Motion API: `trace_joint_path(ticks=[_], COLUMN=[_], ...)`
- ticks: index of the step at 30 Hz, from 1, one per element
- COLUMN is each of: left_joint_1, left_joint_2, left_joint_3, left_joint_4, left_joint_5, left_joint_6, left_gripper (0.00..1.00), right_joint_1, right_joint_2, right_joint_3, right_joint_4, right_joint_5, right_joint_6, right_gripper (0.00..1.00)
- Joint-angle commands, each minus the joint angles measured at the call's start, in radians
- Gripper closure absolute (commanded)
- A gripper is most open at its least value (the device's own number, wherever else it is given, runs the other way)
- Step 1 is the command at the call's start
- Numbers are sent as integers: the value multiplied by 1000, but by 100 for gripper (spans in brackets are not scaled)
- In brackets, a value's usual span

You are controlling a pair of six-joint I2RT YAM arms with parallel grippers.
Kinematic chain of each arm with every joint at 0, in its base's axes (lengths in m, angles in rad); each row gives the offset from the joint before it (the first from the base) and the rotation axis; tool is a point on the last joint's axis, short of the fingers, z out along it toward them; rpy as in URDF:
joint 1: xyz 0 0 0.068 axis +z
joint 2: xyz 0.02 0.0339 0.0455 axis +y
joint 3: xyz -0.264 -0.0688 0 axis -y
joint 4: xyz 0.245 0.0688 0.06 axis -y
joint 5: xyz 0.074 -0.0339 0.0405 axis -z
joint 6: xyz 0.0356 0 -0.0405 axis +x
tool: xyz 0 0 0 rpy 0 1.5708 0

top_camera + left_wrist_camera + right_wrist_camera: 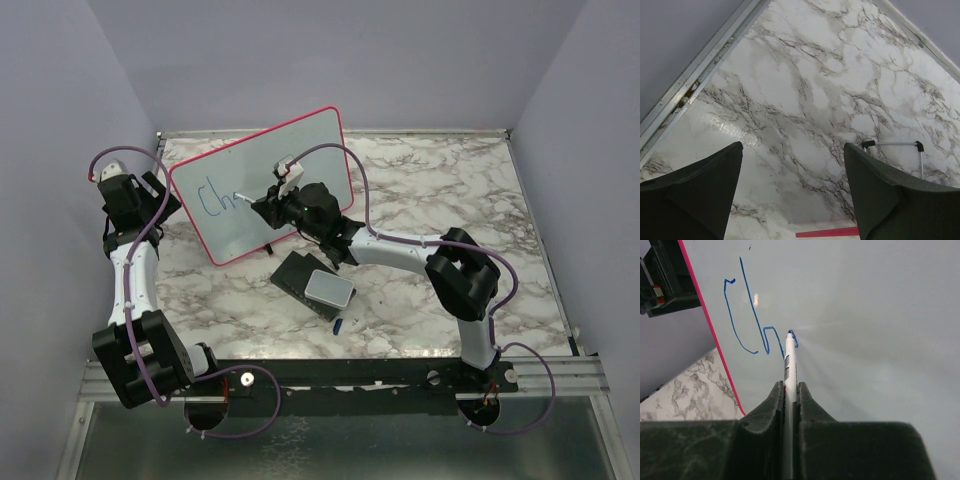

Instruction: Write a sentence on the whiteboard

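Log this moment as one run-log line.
phase: writing | right gripper shut on marker, tip on whiteboard | sentence: "Ch" plus partial stroke | left gripper open, empty

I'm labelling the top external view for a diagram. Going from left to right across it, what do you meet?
left gripper → blue writing → right gripper → eraser → right arm's elbow

The whiteboard is seen as smooth and glossy, the table marble-patterned with sheen, the fingers matt black plastic
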Motion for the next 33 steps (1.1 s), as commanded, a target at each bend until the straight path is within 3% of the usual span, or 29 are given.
trace_joint_path(ticks=[1, 33], left_joint_1=[3, 2], left_joint_2=[-24, -27], left_joint_3=[-14, -18], left_joint_4=[20, 21], left_joint_5=[25, 22], left_joint_6=[9, 10], left_gripper=[17, 17], right_joint_1=[0, 1], right_joint_2=[12, -104], right_joint_3=[-6, -146], right_joint_4=[-42, 21], right_joint_5=[-14, 64], right_joint_6=[-5, -22], right_gripper=[99, 99])
